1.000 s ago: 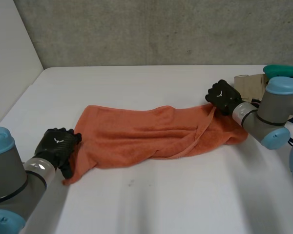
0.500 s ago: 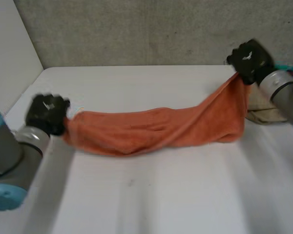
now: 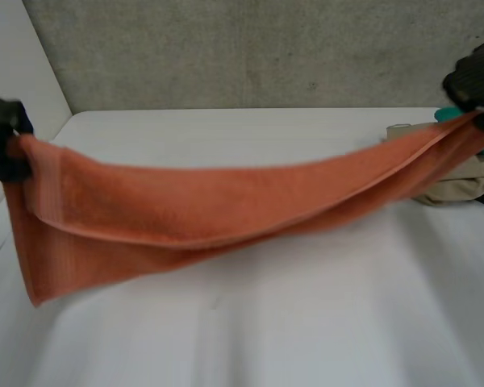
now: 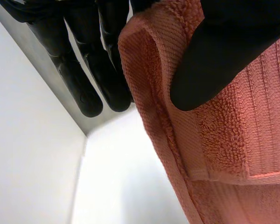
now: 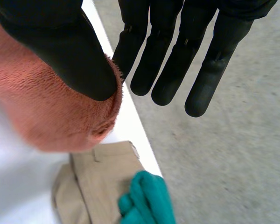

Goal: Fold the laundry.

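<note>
You have the orange towel (image 3: 185, 214) lifted off the tabletop (image 3: 323, 322) and strung between both hands. Held this way, its own weight pulls the wrinkles out and shows you the edges before you lay it down for a fold. Your left hand (image 3: 0, 137) holds one end at 9 o'clock. Your right hand (image 3: 477, 76) holds the other end higher, at about 2 o'clock.

The towel's long axis therefore slants from 9 o'clock up to 2 o'clock, with a shallow sag over the middle of the tabletop. It hangs doubled along its length: an upper hem runs hand to hand and a second layer droops below it. That layer hangs deepest at the left end, where a loose corner points down toward 7 o'clock. You cannot tell whether that corner touches the tabletop.

In the left wrist view the left thumb (image 4: 224, 60) presses the ribbed hem against the nearest finger behind the cloth, pinching the end's edge. In the right wrist view the right thumb (image 5: 60, 51) pins the towel's bunched end against the nearest of the fingers (image 5: 130, 51). The others are straight, slightly apart and touch nothing.

At 3 o'clock, below the right hand, a beige garment (image 3: 460, 192) and a teal cloth (image 5: 147, 198) lie on the tabletop, more laundry by the look of it. They sit just beside the towel's raised end, so lowering that end there could drag them.
</note>
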